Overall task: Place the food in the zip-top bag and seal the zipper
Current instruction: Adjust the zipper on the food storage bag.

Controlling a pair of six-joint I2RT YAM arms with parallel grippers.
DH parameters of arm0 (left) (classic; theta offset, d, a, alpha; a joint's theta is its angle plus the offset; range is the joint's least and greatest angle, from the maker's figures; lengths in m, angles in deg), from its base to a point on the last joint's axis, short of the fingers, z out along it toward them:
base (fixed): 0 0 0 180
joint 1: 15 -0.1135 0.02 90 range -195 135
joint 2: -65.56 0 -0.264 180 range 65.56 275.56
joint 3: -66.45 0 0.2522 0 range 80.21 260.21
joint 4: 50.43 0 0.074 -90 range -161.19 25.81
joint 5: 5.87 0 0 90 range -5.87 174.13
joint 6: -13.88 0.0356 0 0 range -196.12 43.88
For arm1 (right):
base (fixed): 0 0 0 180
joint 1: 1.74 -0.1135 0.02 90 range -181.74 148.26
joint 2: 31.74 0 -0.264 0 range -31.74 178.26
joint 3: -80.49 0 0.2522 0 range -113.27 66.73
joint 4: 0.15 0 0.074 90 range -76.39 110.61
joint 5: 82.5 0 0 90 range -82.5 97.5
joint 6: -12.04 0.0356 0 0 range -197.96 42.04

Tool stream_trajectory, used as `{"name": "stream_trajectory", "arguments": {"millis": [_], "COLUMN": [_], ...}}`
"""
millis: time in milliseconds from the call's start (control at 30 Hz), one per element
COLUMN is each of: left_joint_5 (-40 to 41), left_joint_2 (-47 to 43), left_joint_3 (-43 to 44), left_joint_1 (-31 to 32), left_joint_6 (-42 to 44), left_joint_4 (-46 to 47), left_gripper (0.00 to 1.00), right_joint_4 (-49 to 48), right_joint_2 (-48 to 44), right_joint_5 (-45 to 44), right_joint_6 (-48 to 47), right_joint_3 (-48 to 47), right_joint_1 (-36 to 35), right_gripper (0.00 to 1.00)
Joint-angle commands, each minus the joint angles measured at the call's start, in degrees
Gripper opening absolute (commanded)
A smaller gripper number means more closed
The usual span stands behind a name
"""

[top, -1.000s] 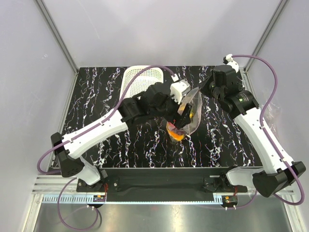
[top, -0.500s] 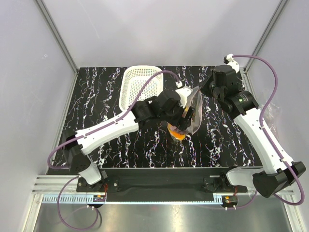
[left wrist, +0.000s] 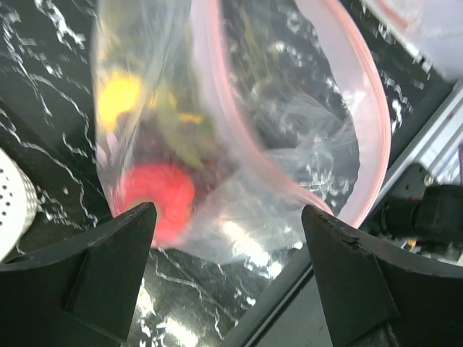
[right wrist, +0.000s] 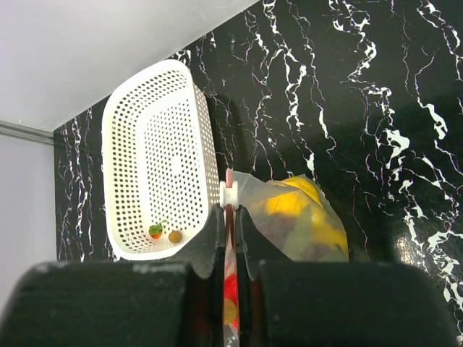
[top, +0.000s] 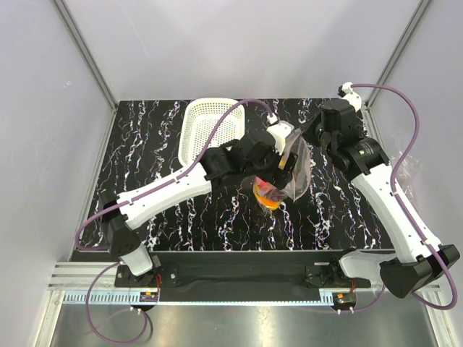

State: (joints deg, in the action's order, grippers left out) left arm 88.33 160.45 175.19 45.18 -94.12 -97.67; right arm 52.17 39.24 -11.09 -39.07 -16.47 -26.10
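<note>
Right wrist view has the right hand (right wrist: 230, 217) pinching the zipper (right wrist: 228, 176) of the zip-top bag (right wrist: 318, 249), food (right wrist: 289, 202) inside, over the tabletop (right wrist: 376, 108), left hand (left wrist: 228, 213) spread at its gaping mouth; next, I judge, press the strip shut.

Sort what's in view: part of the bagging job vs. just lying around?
Job: zip-top bag; its zipper; red apple and lemon inside it; two small fruit pieces in the white lattice basket; right gripper clamped on the zipper; left gripper open.
Lying about: the basket itself; black marbled tabletop.
</note>
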Motion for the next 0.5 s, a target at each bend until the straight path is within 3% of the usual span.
{"name": "stream_trajectory", "arguments": {"millis": [0,267,467], "left_joint_5": [1.9,-0.9,0.4], "left_joint_2": [1.8,-0.5,1.4], "left_joint_3": [6.3,7.7,11.0], "left_joint_1": [0.3,0.6,3.4], "left_joint_6": [0.8,0.8,2.0], "left_joint_4": [0.2,0.8,-1.9], "left_gripper": [0.87,0.99,0.99], "right_joint_4": [-3.1,-2.9,-3.6], "right_joint_2": [-1.4,-1.6,-2.0], "right_joint_5": [-1.7,-1.9,-0.7], "right_joint_6": [0.5,0.0,0.4], "right_joint_3": [-0.6,-0.7,-0.7], "right_joint_1": [0.1,0.1,0.2], "right_gripper": [0.00,0.00,0.00]}}
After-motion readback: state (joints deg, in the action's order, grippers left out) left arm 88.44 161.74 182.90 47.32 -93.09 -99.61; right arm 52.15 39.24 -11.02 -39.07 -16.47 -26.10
